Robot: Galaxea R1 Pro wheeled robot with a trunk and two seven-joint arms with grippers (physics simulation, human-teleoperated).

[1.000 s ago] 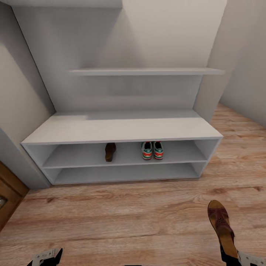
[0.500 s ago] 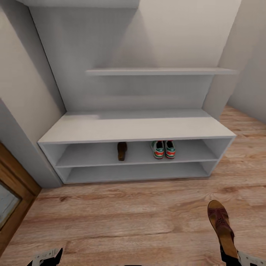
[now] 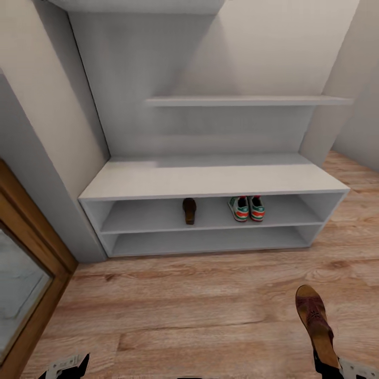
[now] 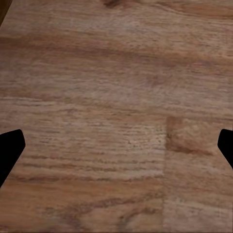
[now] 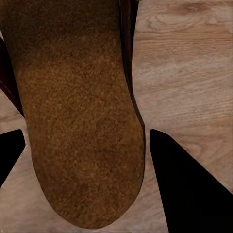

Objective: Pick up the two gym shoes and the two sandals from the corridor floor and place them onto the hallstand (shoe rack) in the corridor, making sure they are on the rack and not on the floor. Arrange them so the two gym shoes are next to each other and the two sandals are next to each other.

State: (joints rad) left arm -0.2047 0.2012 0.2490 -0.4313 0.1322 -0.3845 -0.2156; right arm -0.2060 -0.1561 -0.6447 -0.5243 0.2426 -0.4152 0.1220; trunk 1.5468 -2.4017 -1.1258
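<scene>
My right gripper [image 5: 85, 145] has its fingers closed on a brown sandal [image 5: 77, 111], one dark fingertip [image 5: 189, 184] pressing each long side near one end. In the head view this sandal [image 3: 316, 323] rises from the gripper at the lower right, its long axis running away from me toward the hallstand, tilted slightly leftward, rounded end farthest from me. Under it lies the wood-plank corridor floor [image 3: 200, 305].

My left gripper [image 4: 116, 148] has its fingers spread wide, holding nothing, with bare floor planks [image 4: 111, 97] between the tips.

Ahead stands the pale-grey hallstand [image 3: 210, 179]. On its upper open shelf, near the middle, the other sandal [image 3: 189, 210] lies with its long axis pointing front to back. Well apart from it, toward the right end of the same shelf, the two gym shoes [image 3: 247, 208] sit side by side, just beside each other, heels toward the front edge and toes toward the back panel.
</scene>
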